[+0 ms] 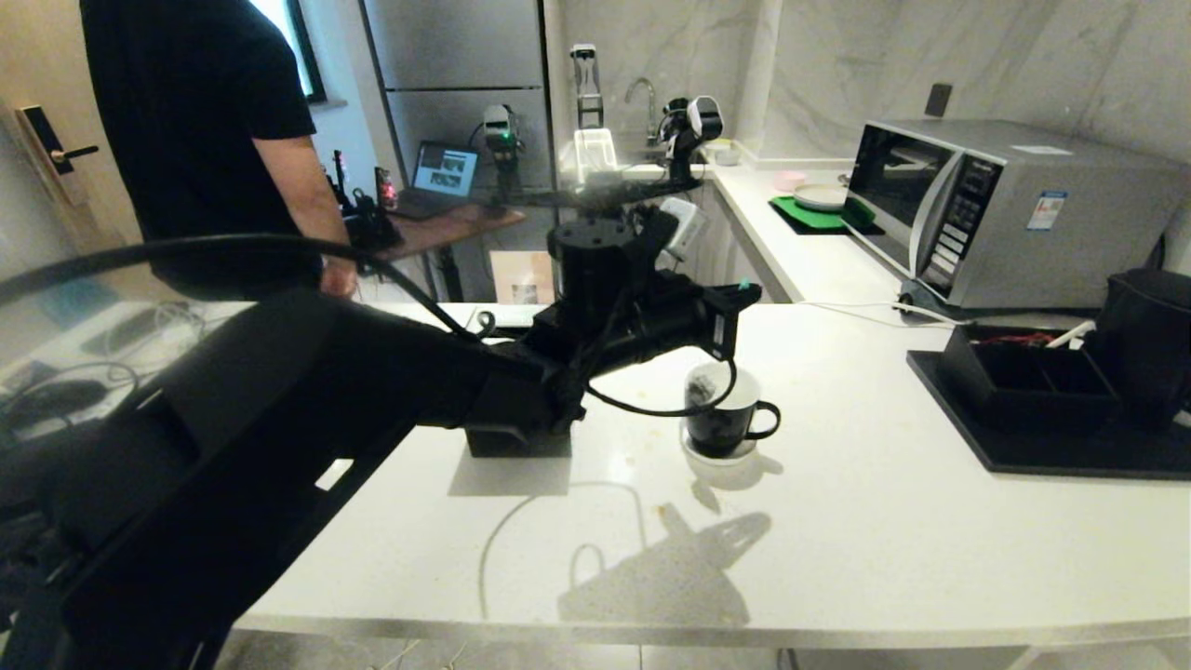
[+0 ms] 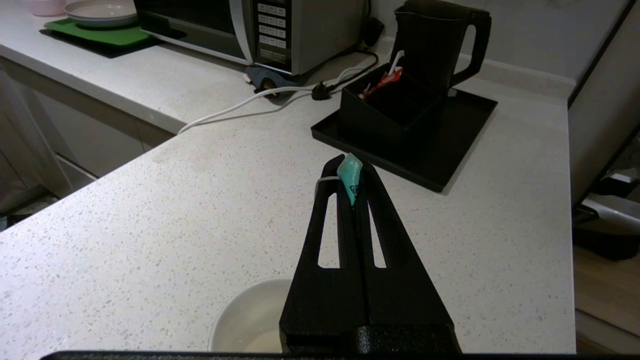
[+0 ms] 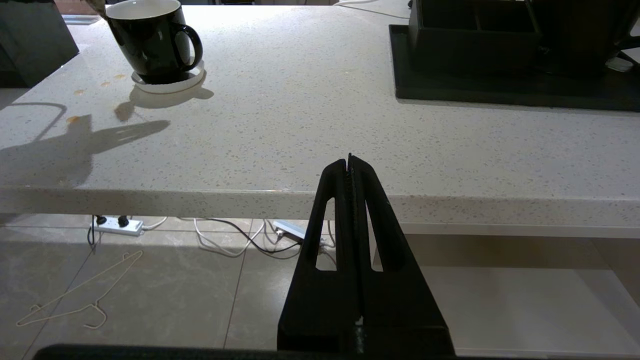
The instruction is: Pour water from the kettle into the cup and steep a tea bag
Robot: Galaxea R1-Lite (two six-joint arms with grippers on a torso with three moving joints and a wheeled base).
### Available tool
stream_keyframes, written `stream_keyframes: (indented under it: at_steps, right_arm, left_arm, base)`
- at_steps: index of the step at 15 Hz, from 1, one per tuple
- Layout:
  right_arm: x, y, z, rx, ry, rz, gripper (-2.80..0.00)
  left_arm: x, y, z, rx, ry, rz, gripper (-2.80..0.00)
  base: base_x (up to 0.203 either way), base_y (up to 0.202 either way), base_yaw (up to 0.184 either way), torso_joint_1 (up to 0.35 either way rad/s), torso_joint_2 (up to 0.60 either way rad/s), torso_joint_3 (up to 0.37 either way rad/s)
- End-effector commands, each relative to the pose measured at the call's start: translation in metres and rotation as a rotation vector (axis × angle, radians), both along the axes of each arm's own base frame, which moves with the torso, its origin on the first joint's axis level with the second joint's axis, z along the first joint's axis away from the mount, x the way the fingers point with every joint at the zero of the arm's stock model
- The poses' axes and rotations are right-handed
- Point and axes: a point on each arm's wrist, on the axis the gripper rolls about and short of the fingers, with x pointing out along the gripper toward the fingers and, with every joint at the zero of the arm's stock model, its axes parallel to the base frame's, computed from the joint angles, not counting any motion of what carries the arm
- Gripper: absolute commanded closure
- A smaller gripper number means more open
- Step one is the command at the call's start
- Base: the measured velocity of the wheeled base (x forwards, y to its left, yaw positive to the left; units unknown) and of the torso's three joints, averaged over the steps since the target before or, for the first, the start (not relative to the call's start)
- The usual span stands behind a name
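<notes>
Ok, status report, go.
Left gripper shut on teal tag, above cup. Right gripper shut, parked near counter edge. Kettle on tray.

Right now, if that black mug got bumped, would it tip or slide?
Probably slide more than tip: the cup looks squat and wide-based. It stands on a smooth white coaster on a polished counter, so it may skid. It looks glossy ceramic, likely breakable and fairly heavy.
</notes>
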Motion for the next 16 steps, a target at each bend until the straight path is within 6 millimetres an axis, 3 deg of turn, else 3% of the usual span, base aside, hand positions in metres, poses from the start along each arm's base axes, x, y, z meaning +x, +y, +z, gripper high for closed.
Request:
stream_keyframes:
  at_steps: [1, 8, 16]
  right_arm:
    - [0.0, 0.0, 0.0, -0.001, 0.001, 0.0, 0.0]
    - [0.0, 0.0, 0.0, -0.001, 0.001, 0.0, 0.0]
    - [0.0, 0.0, 0.0, -0.001, 0.001, 0.0, 0.0]
  left_arm:
    - [0.0, 0.0, 0.006, -0.01, -0.011, -0.003, 0.0]
    - [0.002, 0.002, 0.005, -0.009, -0.009, 0.004, 0.0]
    - [0.008, 0.001, -0.014, 0.016, 0.011, 0.02, 0.0]
  base:
    - [0.0, 0.0, 0.0, 0.0, 0.0, 0.0]
    - [0.0, 0.0, 0.0, 0.0, 0.0, 0.0]
    - [0.0, 0.0, 0.0, 0.0, 0.0, 0.0]
